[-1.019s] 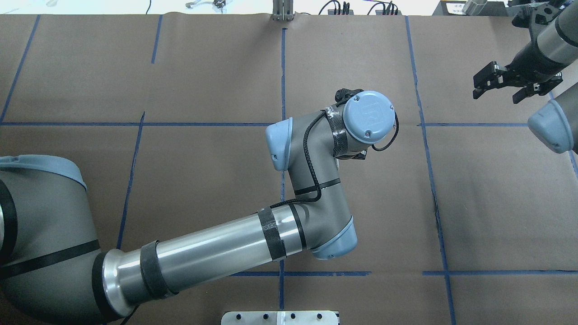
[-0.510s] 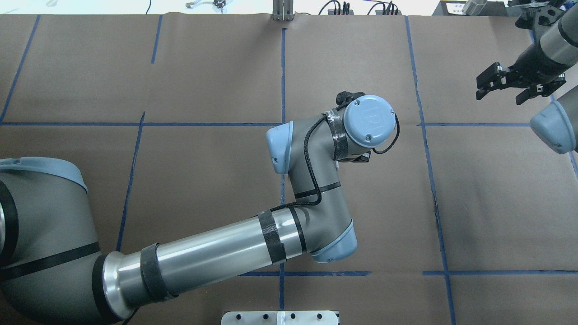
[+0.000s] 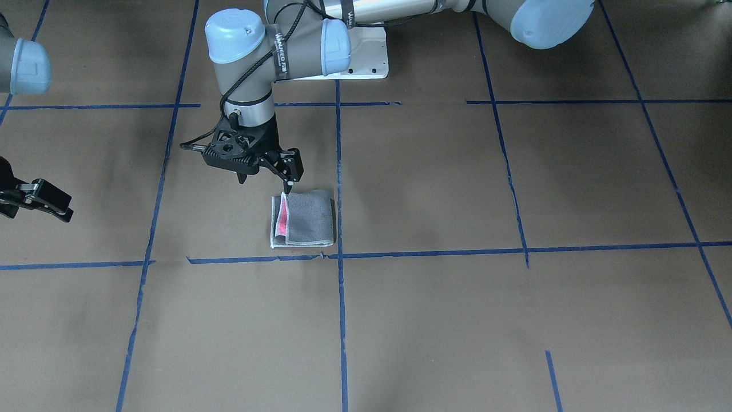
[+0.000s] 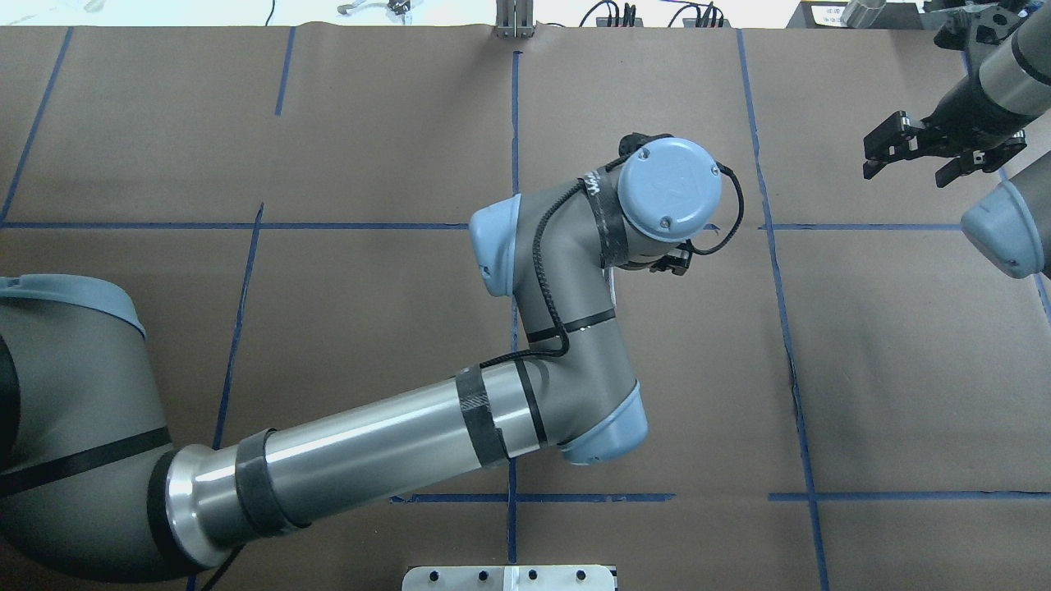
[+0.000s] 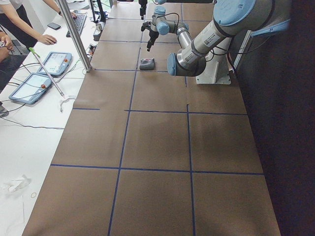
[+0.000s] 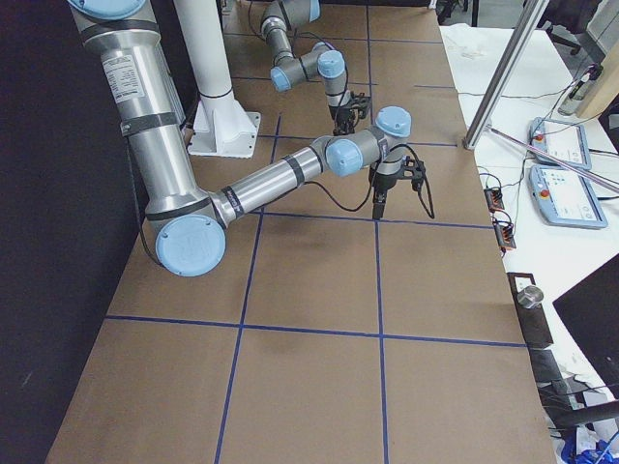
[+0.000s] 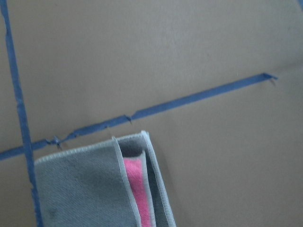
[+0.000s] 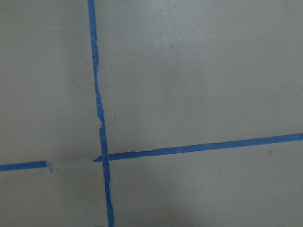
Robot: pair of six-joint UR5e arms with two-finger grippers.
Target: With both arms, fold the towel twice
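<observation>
The towel [image 3: 306,220] lies folded on the brown table, grey face up, with a strip of pink showing along its open edge. The left wrist view shows its layered corner [image 7: 85,189] beside a blue tape line. My left gripper [image 3: 266,182] is open well above the table, clear of the towel. In the overhead view my left arm [image 4: 575,271] hides the towel. My right gripper [image 4: 907,171] is open and empty, far off at the table's right end; it also shows in the front view [image 3: 51,206].
Blue tape lines [image 3: 434,252] divide the brown paper table into squares. The white pedestal base [image 3: 366,57] stands at the robot's side. Operators, tablets [image 5: 54,63] and a metal pole [image 5: 74,34] line the far side of the table.
My left wrist has risen and shifted a little away from the robot's base, and its forearm swung slightly. My right gripper has stayed almost still and open.
</observation>
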